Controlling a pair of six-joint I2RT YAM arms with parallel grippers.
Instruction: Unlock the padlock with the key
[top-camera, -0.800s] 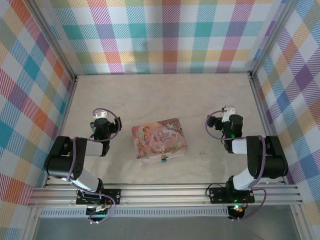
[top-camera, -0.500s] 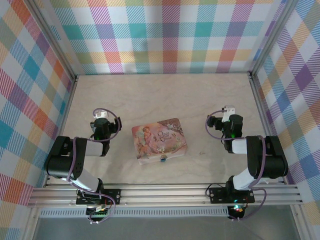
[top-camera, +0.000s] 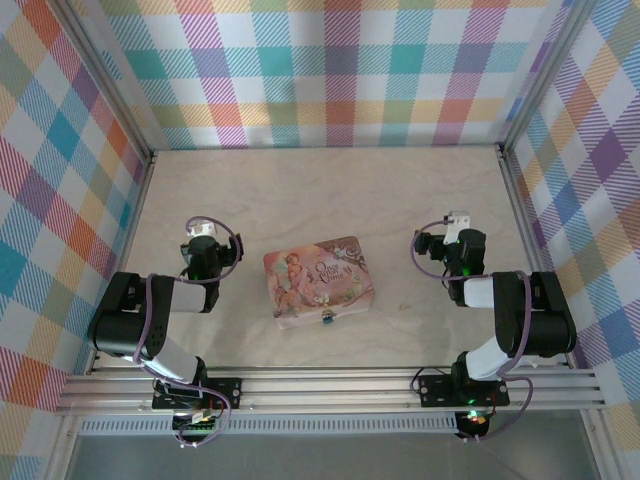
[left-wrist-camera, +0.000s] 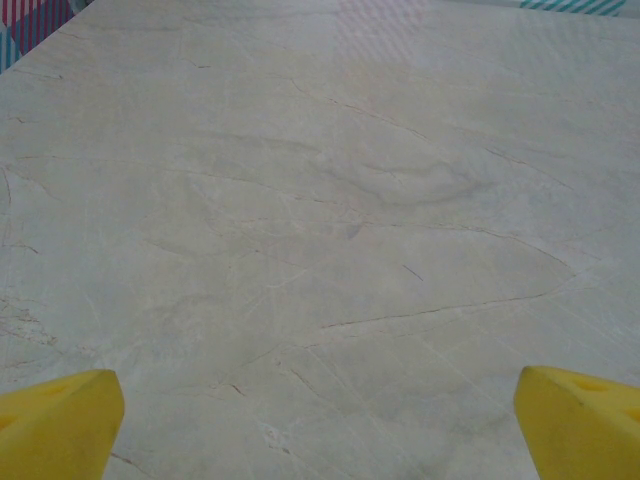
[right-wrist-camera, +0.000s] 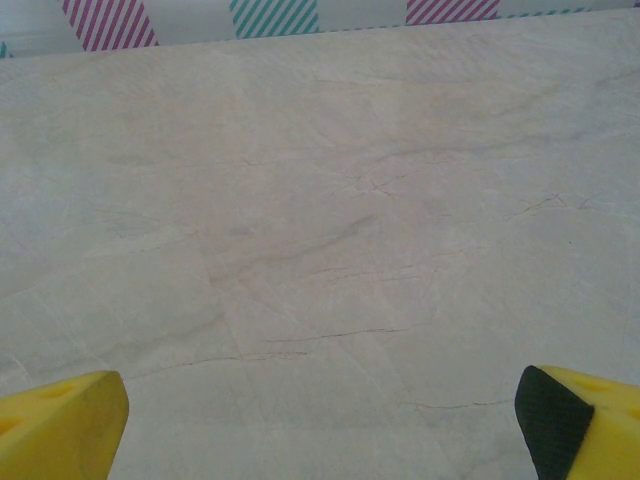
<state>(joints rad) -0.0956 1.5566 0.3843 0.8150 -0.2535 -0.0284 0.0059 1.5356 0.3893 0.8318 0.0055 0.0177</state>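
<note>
1. Nothing has shifted in the last moments. Both arms sit folded as they were, and the pink illustrated tin (top-camera: 318, 281) lies in the same spot on the worktop (top-camera: 330, 200).
2. The left hand (top-camera: 203, 243) is spread wide. In its wrist view the yellow fingertips (left-wrist-camera: 58, 423) sit at opposite corners, with bare worktop between them.
3. The right hand (top-camera: 456, 228) is likewise spread and holds nothing.
4. The padlock (top-camera: 327, 318), a tiny teal speck, sits against the middle of the tin's near edge. It lies to the right of the left hand, to the left of the right hand, and nearer the bases than either.
5. I cannot make out the key.
6. Judged from this, the task has not begun: neither hand has approached the lock.
</note>
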